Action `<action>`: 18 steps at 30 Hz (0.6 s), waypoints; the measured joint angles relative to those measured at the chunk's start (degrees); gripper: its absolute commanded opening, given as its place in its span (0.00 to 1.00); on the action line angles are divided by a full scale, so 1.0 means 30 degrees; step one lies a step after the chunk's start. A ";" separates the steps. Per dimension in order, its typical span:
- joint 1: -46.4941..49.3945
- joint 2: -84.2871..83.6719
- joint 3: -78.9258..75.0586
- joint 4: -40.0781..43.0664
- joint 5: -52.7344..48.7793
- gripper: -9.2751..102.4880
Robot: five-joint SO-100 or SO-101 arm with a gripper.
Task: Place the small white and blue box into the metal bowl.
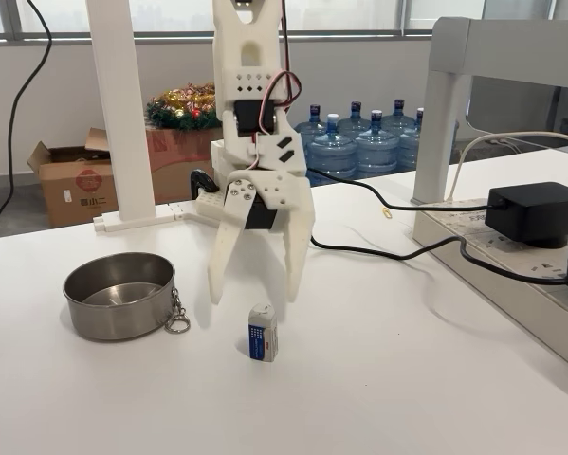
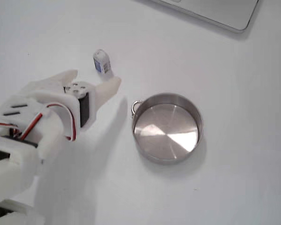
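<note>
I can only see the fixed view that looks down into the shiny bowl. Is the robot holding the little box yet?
Observer: No. In a fixed view the gripper hangs with its jaws open. The small white and blue box stands upright on the table, apart from them and nearer the camera.
Operator: Which way is the bowl from there?
Observer: In that view the metal bowl sits left of the box. Its keyring clip hangs down the wall on the box's side.
</note>
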 measured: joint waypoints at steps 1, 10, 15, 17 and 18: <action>0.0000 -0.0293 -0.0234 0.0000 0.0000 0.37; 0.0000 -0.2871 -0.2578 0.0000 0.0000 0.37; 0.0322 -0.3662 -0.3252 -0.0117 0.0000 0.37; 0.0645 -0.3926 -0.3545 -0.0117 0.0000 0.37; 0.0615 -0.4072 -0.3691 -0.0117 0.0000 0.37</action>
